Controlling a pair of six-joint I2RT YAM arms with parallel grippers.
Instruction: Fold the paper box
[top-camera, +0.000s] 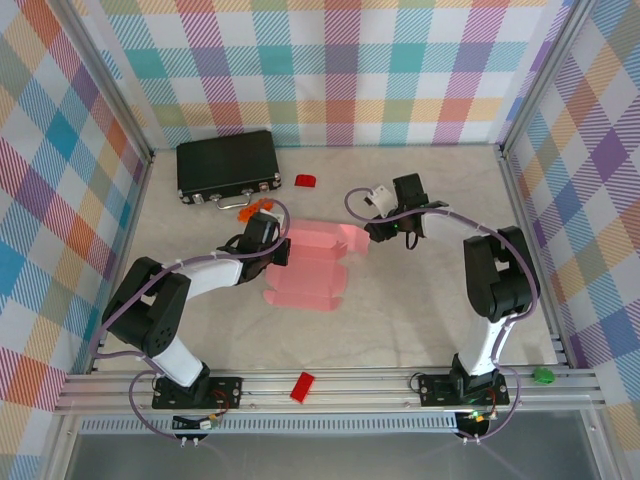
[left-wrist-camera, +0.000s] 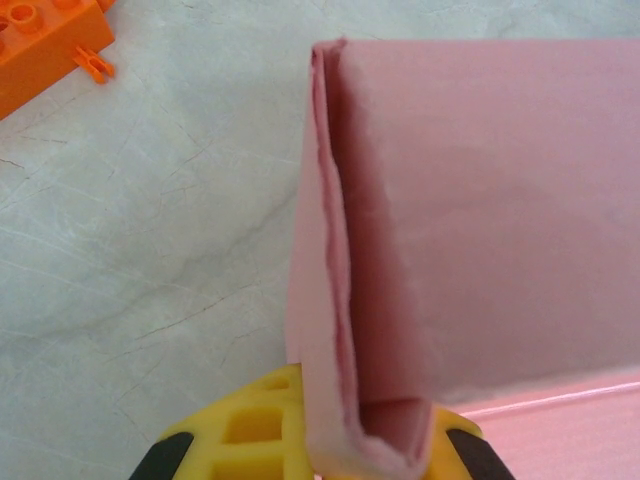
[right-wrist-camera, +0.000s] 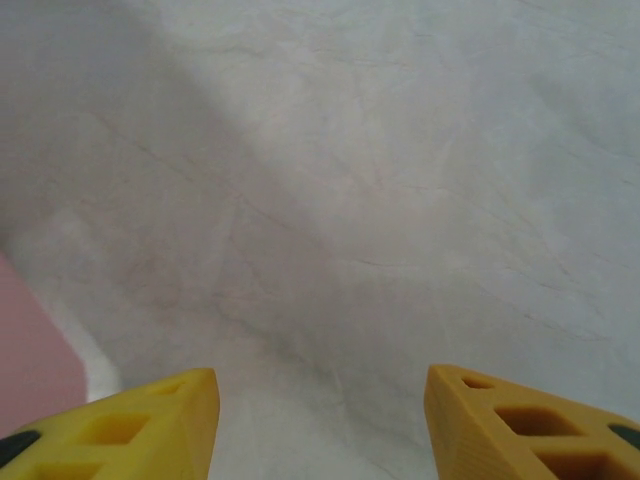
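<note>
Box spot: the pale pink, thin-card, die-cut paper box (top-camera: 305, 268) lies mostly flat mid-bench, between the two arms.
Left gripper (top-camera: 272, 243): jaws pinched tight on the box's doubled-over left edge (left-wrist-camera: 335, 300), and that flap is standing upright.
Right gripper (top-camera: 388, 232): jaws apart with nothing in them, hanging over the bare mottled grey bench (top-camera: 430, 320) just right of the card's right end.
Step, I reckon: raising a side wall, early days.
Doing it well: I'd keep the left pinch as the anchor, bring the right jaws in low to the far-right flap and bend it along the crease, not across it. Thin card dents easily.
Edges: an orange plastic brick (top-camera: 262, 208) sits just far of the left wrist, with a black hard case (top-camera: 228, 165) far-left behind it.
Open room: plenty to the right and near side.
</note>
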